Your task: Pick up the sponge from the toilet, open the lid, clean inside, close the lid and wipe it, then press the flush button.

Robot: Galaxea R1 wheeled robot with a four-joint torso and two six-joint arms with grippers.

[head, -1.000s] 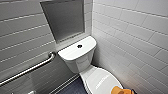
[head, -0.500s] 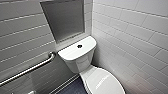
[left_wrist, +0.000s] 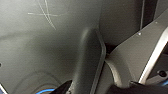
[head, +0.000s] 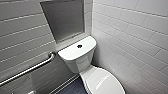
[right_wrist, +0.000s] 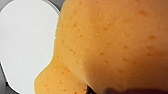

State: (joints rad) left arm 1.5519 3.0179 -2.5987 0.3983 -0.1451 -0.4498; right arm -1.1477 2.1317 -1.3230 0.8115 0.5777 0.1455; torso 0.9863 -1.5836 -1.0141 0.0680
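My right pincer (right_wrist: 115, 90) pinches the sponge (right_wrist: 112, 42) over the lid (head: 105, 81), the flush button (head: 79, 46) at its eleven o'clock; left pincer, I cannot tell.

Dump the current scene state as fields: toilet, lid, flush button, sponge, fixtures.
toilet: white, set in a corner of the tiled walls
lid: down, closed over the bowl
flush button: dark, round, centre of the tank top
sponge: orange, close up in the right wrist view, white lid behind it; grasp not discernible
grab bar: metal, on the wall beside the tank
niche: grey recessed panel above the tank
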